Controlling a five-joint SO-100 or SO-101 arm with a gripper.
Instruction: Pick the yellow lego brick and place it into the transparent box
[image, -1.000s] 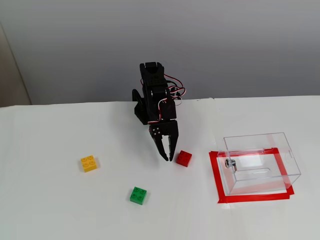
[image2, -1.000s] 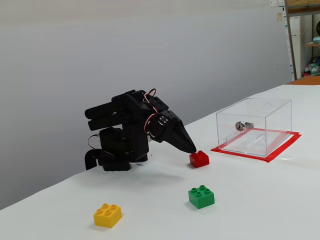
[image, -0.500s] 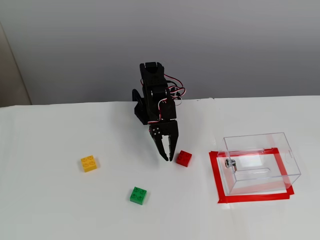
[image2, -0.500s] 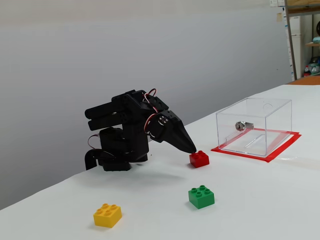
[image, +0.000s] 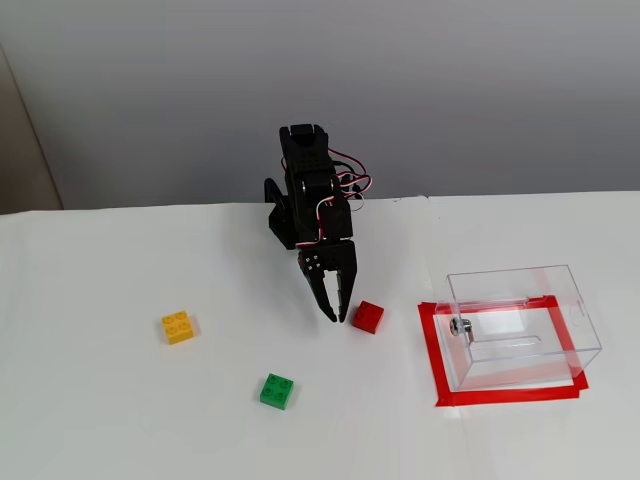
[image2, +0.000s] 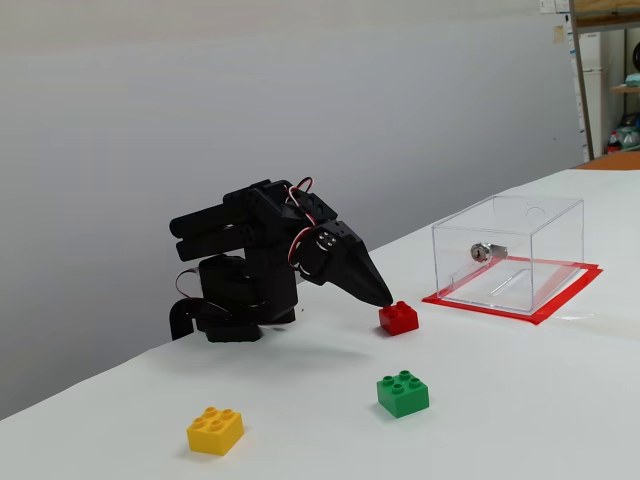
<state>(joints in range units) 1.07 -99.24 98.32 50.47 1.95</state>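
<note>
Yellow lego brick (image: 178, 327) flat, studs up (slightly skewed).

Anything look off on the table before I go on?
Nothing is spilled or damaged. One oddity: the hand sits beside the red brick, while the yellow brick lies untouched far to the left in this fixed view. The clear box stands upright, empty.

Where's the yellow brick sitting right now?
In both fixed views the yellow lego brick lies alone on the white table, far left, left of the green brick and well away from the gripper.
</note>
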